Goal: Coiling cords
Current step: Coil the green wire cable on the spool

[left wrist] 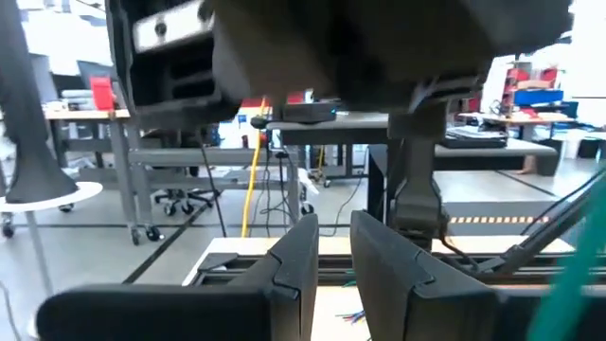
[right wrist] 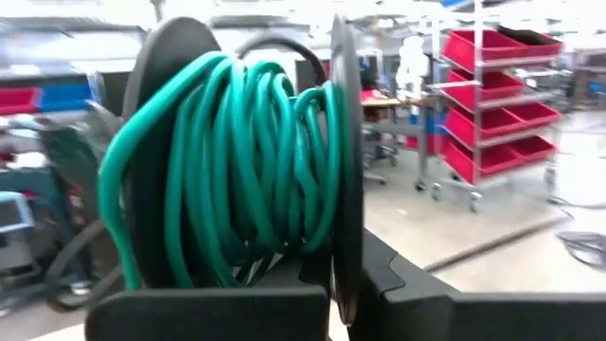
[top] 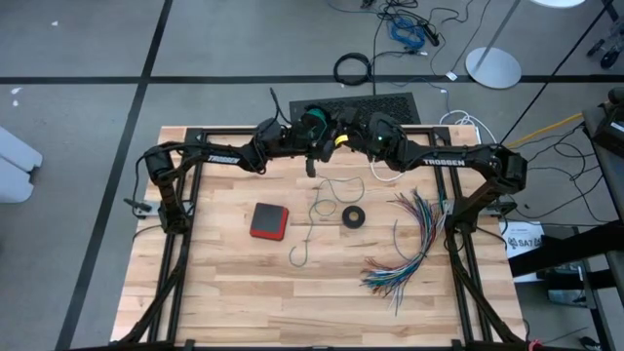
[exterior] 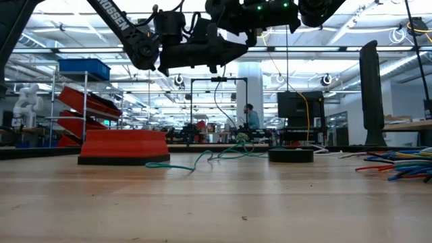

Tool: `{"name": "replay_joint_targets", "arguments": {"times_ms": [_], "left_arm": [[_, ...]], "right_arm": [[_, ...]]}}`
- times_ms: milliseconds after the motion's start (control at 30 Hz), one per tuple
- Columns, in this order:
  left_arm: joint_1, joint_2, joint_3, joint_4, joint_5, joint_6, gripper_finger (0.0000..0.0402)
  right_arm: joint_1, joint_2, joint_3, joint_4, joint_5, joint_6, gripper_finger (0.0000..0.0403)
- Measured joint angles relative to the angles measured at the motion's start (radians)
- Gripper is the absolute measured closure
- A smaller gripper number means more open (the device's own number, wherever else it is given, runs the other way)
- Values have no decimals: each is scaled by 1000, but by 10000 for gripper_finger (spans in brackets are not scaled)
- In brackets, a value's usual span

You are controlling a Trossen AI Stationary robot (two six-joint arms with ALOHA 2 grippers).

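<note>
Spool [right wrist: 237, 161] wound with teal cord [right wrist: 222, 175] sits clamped in right gripper [right wrist: 346, 289], raised above table's [top: 224, 292] far edge. Left gripper [left wrist: 327, 260], fingers slightly apart, faces it. Loose tail [top: 317, 219] trails below, along table.

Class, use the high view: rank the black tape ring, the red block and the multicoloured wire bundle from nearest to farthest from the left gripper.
From the left gripper:
1. Black tape ring, just right of centre.
2. Red block, left of centre; close to the ring's distance.
3. Multicoloured wire bundle, far right.

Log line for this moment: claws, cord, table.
right claw: shut on spool rim | teal cord: mostly wound on spool, tail on table | left claw: raised beside spool, grip unclear
</note>
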Motion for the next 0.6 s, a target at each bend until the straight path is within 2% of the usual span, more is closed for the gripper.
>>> {"name": "replay_joint_targets", "arguments": {"times_ms": [267,433,600], "left_arm": [[-30,0,0,-45,-99,51,329],[-45,0,13,-133,-210,90,329],[-54,0,22,-195,-222,124,330]], "right_arm": [[-9,0,0,52,-44,22,403],[-11,0,0,52,-42,28,403],[-21,0,0,52,-43,29,403]]}}
